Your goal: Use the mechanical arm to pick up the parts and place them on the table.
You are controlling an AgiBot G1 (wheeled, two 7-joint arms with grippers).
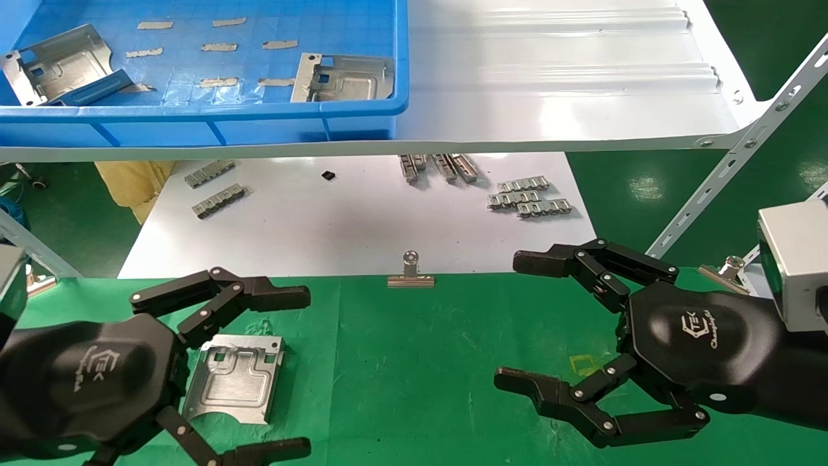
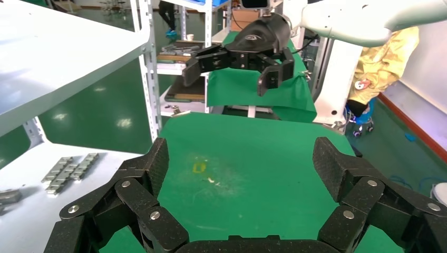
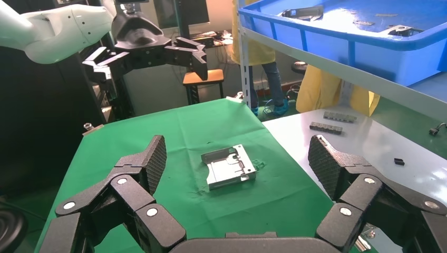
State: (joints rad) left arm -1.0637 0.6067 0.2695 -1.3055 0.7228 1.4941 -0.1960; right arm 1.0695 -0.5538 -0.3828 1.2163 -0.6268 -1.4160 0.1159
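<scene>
Head view: the left claw [image 1: 259, 372] hangs wide open over the near left of the green bench [image 1: 414, 362], holding nothing. One silvery part [image 1: 234, 377] lies flat on the cloth between its fingers, touching neither. The right claw [image 1: 550, 336] hovers equally wide over the right side, empty. A binder clip [image 1: 411, 275] sits on the bench's far edge, and grey clip strips [image 1: 529, 197] lie on the white board [image 1: 362, 220] beyond. Above, a blue tray [image 1: 194, 116] on the shelf holds two more parts [image 1: 55, 65], [image 1: 343, 77].

Left wrist view: the left claw's fingers [image 2: 142, 179] are spread wide over bare green cloth [image 2: 248, 153]; the right claw [image 2: 232, 71] hangs open farther off.

Right wrist view: between the right claw's wide fingers [image 3: 139, 168], the part [image 3: 229, 167] lies flat mid-cloth, well apart from them; the left claw [image 3: 147, 58] hangs above it, open. The blue tray [image 3: 348, 47] stands on the shelf.
</scene>
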